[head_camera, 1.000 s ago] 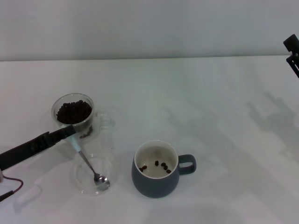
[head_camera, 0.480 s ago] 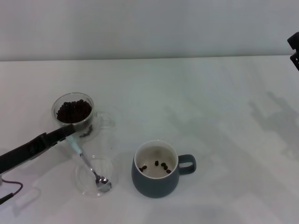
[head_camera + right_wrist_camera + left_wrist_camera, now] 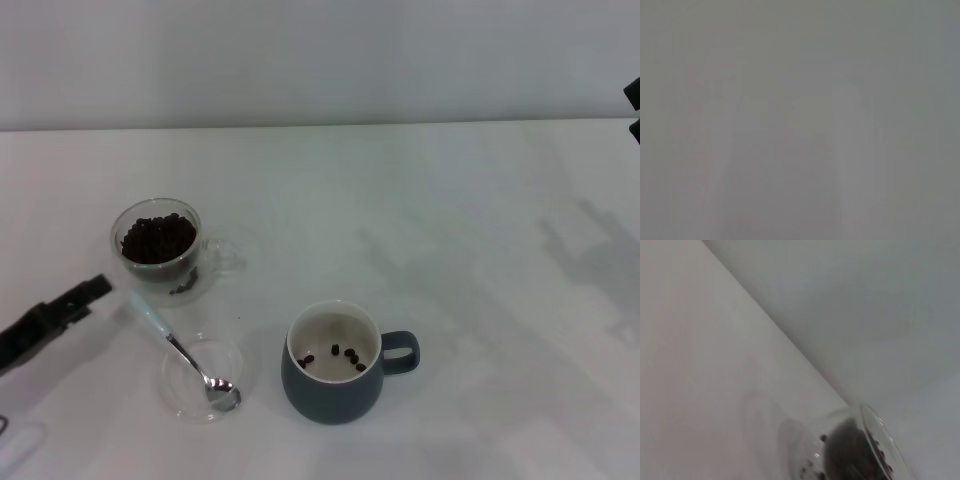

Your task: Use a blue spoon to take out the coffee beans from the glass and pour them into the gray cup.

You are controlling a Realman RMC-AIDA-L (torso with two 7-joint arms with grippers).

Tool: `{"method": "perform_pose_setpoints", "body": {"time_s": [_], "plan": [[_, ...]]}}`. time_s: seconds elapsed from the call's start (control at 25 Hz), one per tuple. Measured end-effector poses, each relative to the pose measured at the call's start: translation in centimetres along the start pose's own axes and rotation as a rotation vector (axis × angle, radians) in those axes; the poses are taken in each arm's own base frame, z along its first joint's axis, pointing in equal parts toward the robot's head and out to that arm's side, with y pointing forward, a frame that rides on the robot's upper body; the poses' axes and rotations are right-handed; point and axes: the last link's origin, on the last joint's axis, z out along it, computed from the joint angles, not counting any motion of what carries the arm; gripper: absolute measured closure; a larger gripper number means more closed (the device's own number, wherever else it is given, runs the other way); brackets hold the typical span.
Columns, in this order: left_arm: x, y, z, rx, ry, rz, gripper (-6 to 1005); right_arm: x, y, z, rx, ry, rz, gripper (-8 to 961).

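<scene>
Mostly coffee beans (image 3: 157, 238) in glass (image 3: 160, 248), few in gray cup (image 3: 335, 385)

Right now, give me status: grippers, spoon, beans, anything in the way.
Left gripper off the blue spoon, beside the glass. Spoon bowl rests in clear dish. Few coffee beans in gray cup. Right gripper parked in the air off to the right.

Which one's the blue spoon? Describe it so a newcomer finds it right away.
Start at the gray cup near the table's front edge, then look toward the robot's left to the flat clear dish. The blue spoon rests with its metal bowl in that dish and its pale blue handle angling up toward the glass of coffee beans. It is the only utensil there.
</scene>
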Motion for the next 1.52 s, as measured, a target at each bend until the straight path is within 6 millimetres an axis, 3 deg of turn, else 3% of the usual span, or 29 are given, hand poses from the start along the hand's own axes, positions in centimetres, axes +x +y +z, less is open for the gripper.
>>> {"method": "perform_pose_setpoints", "body": {"time_s": [0.28,0.36,0.52,0.6,0.72,0.96,1.52], "plan": [[1.7,-1.7,-3.9,0.072,0.175,0.172,270,-0.3,0.1,-0.2,-0.005,-0.014,-0.029,244],[1.8,-1.7,-4.2,0.074,0.192,0.198,270,-0.5,0.0,-0.4,-0.005,-0.026,-0.034,244],[2.2,-1.3,-5.5,0.074,0.310,0.409,272,-0.8,-0.4,-1.2,0.020,-0.031,-0.054,244],[2.1,-1.3,-5.6,0.075,0.325,0.431,277,-0.9,-0.4,-1.6,0.028,-0.027,-0.072,244],[0.9,-1.8,-5.3,0.160,0.480,0.546,281,-0.7,-0.3,-2.4,0.037,-0.007,-0.106,244],[0.6,-1.4,-4.4,0.238,0.561,0.709,276,-0.6,0.1,-2.8,0.026,-0.004,-0.104,244],[6.0,-0.8,-3.7,0.408,0.722,0.914,274,0.1,2.5,-1.1,-0.108,-0.009,-0.049,244]]}}
